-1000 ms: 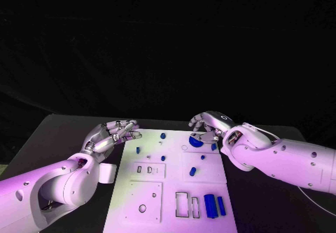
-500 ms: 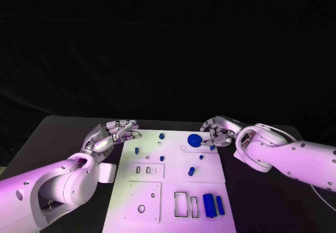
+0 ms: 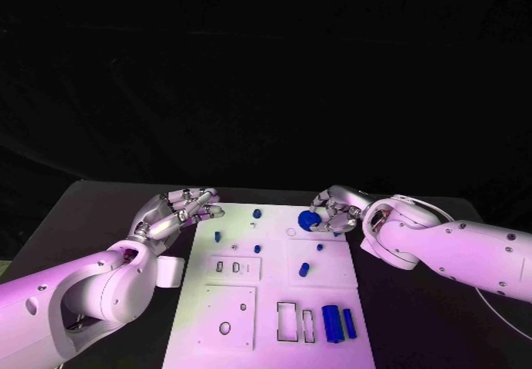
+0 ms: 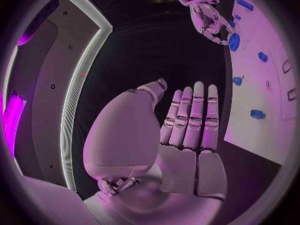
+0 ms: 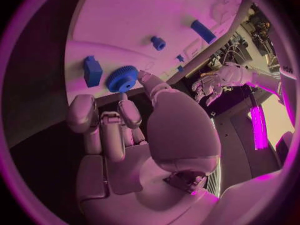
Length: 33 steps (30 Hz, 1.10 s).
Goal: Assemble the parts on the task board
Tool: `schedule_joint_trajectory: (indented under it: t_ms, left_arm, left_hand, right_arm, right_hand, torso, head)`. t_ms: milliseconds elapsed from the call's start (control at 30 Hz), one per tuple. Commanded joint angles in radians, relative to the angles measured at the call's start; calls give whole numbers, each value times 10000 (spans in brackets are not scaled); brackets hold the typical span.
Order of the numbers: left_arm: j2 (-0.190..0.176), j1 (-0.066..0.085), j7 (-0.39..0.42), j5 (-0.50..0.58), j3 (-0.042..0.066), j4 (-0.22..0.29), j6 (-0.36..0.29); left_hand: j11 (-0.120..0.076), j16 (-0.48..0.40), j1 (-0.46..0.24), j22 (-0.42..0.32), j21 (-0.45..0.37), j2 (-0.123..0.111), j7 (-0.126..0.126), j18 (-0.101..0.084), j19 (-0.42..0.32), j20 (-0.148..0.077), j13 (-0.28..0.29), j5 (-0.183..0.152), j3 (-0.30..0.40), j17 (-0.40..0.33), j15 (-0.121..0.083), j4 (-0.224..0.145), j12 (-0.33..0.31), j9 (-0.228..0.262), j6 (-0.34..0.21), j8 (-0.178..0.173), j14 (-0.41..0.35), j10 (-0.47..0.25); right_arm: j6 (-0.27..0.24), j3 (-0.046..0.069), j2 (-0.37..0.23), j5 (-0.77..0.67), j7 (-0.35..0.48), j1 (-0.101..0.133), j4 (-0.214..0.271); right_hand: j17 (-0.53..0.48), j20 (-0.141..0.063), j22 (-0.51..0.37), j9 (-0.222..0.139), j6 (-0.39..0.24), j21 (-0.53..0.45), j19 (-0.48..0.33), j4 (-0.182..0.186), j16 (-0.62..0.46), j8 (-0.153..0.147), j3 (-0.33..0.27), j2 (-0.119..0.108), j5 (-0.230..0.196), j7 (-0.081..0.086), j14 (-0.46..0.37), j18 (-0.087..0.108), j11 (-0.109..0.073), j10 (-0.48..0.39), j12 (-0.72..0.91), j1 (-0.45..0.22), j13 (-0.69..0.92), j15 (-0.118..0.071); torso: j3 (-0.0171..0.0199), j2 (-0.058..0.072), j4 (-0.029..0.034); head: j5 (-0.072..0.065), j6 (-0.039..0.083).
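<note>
The white task board (image 3: 227,307) lies in the middle of the black table. My right hand (image 3: 336,209) is over the board's far right corner. Its thumb and fingertips pinch the rim of a blue gear (image 3: 309,220), seen against the board in the right wrist view as the blue gear (image 5: 122,78) beside a small blue block (image 5: 92,70). My left hand (image 3: 177,212) hovers at the board's far left corner with straight fingers, holding nothing. The left wrist view shows that hand (image 4: 187,120) and the gear (image 4: 234,41) at the right hand's fingertips.
Several small blue parts stand on the board's far half, such as a peg (image 3: 257,213) and an oblong piece (image 3: 304,270). Two longer blue bars (image 3: 330,323) (image 3: 350,324) lie near the front right, beside rectangular slots (image 3: 287,321). Bare black table lies on both sides.
My right hand drew back to the right, then came left again, closing round the gear. The gear has shifted only slightly. My left hand has not moved.
</note>
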Motion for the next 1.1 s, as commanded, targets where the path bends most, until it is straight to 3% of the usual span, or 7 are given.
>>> schedule_joint_trajectory:
  t_ms: [33, 667, 967, 1100]
  left_arm:
    - [14, 11, 50, 30, 8, 18, 122]
    - [3, 11, 10, 30, 8, 16, 172]
    - [-3, 11, -10, 30, 8, 13, 189]
    - [-5, 11, -18, 30, 8, 13, 197]
  left_hand:
    - [23, -36, -84, -9, -35, -2, 171, 111, -76, -18, 10, -43, -11, 11, 20, -45, -31, -13, -84, -38, -80, -35]
    - [23, -36, -84, -9, -35, -2, 171, 111, -76, -18, 10, -43, -11, 11, 20, -45, -31, -13, -84, -38, -80, -35]
    - [26, -48, -89, -20, -43, 5, 173, 116, -85, -8, 15, -44, -5, 26, 24, -67, -39, -8, -84, -43, -88, -36]
    - [26, -48, -89, -20, -43, 5, 173, 116, -85, -8, 15, -44, -5, 26, 24, -67, -39, -8, -84, -43, -88, -36]
  right_arm:
    - [20, 2, 87, 69, -193, -9, -111]
    - [-77, 2, 382, -319, -321, -53, -403]
    - [-10, -2, 453, -670, -354, -107, -444]
    - [18, -3, 462, -938, -391, -121, -422]
  right_hand:
    - [929, -21, 57, 5, 56, 47, 78, 55, 48, 35, -13, -4, 32, -12, 728, -79, -3, 58, 87, 76, 96, 41]
    - [1206, -7, 400, 24, 83, 279, 264, 87, 140, 66, 144, 34, 2, 1, 775, -142, 13, 312, 539, 159, 597, 59]
    - [1264, 1, 479, 38, 161, 326, 290, 54, 161, 106, 273, 50, -36, 2, 782, -153, 16, 407, 708, 251, 791, 67]
    - [1328, -8, 627, 48, 412, 411, 342, -22, 184, 185, 610, 84, -388, -28, 788, -172, -9, 546, 930, 395, 1043, 50]
  torso:
    - [0, -3, -12]
    - [20, 5, -15]
    - [12, 4, -18]
    - [10, -1, -18]
  head:
    - [15, -18]
    - [57, -58]
    - [67, -87]
    - [60, -101]
